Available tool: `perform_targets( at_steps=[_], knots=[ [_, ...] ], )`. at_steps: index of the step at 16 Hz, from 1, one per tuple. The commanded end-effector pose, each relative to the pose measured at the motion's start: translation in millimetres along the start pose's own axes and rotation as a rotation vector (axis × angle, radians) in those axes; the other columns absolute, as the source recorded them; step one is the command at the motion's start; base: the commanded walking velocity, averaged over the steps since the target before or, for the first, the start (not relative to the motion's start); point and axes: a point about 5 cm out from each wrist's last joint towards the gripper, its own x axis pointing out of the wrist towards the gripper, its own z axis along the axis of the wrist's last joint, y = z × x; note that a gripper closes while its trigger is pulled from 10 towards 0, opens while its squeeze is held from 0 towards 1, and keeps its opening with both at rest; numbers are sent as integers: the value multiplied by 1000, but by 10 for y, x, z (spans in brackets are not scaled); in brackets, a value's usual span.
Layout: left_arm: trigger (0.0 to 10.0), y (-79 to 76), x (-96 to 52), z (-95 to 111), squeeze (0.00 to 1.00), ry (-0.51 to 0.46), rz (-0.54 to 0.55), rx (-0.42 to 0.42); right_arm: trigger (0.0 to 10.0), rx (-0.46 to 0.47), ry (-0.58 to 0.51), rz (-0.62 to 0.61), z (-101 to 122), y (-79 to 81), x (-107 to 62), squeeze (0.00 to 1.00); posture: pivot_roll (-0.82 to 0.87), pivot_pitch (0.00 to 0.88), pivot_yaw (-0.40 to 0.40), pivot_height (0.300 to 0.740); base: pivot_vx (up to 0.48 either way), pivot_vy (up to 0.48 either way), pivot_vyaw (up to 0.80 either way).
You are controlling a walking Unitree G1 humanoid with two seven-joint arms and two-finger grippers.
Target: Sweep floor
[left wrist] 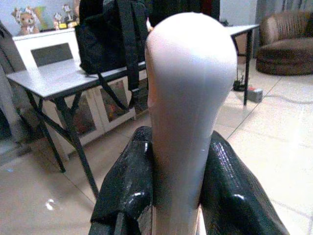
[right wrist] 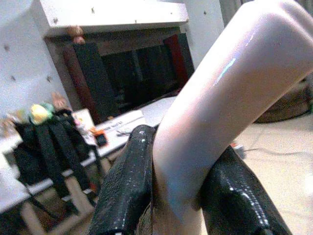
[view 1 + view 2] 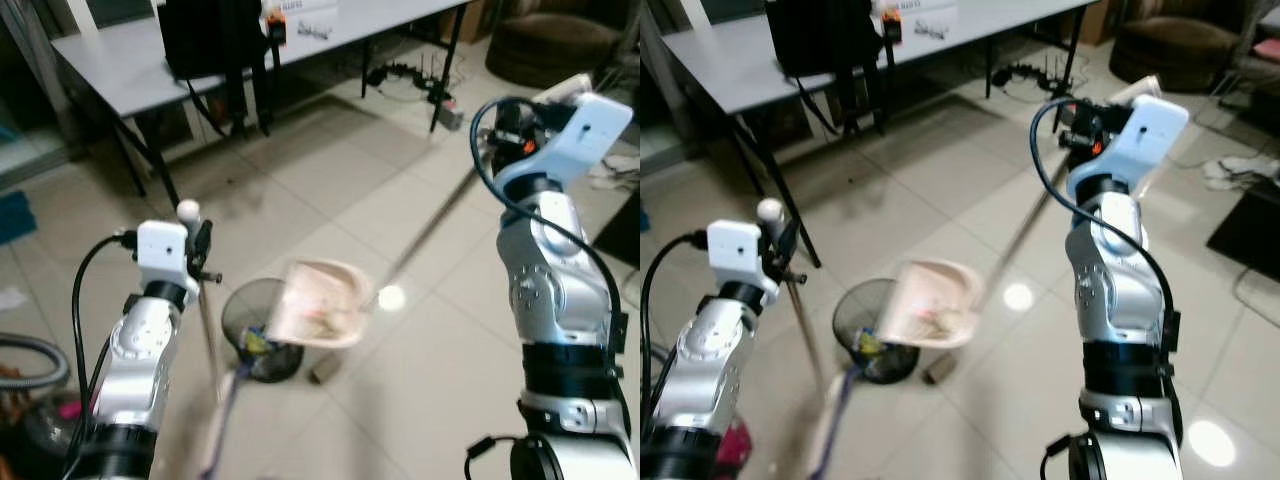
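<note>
Left eye view shows us standing over a tiled floor [image 3: 400, 180] with a dustpan [image 3: 318, 302] tipped above a black mesh wastebasket [image 3: 258, 340]. Our right tool [image 2: 178, 196] pinches the pale handle of the dustpan [image 2: 220, 107], whose long pole runs down to the pan. Our left tool [image 1: 186, 196] grips the broom handle just below its white rounded top; the broom [image 3: 212, 350] stands just beside the wastebasket, its purple head blurred near the floor.

Some debris lies in the pan, which hangs over the basket's rim, only partly above the opening. We judge this the emptying step, late in the sweep. The risk: the pan sits at the far end of a long pole, so a small wrist twist could swing it sideways and spill dirt onto the tiles. A small dark scrap [image 3: 325, 371] lies beside the basket. The pan could also knock the light basket over. A grey counter [image 3: 150, 60] with a black backpack [image 3: 205, 35] stands well apart.
</note>
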Motion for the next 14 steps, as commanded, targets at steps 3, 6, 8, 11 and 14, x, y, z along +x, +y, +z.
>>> perform_targets(
  at_steps=[3,6,8,11,14],
  knots=[
    [10000,-17,21,77,0,-30,-12,17,10000,2,-73,-16,146,-65,23,0,-48,0,46,740,364,0,0],
    [10000,-6,12,63,0,-25,-10,20,10000,4,-74,-7,138,-49,29,0,-47,0,44,740,364,0,0],
    [10000,11,6,41,0,-12,3,35,10000,7,-75,-1,134,-44,36,0,-46,0,42,740,358,0,0],
    [10000,45,6,2,0,10,26,45,10000,-23,-93,22,121,-29,46,0,-46,0,42,740,0,0,0],
    [10000,47,13,3,0,10,29,52,10000,-83,-138,74,102,51,45,0,-44,0,41,740,0,0,0]
  ],
)
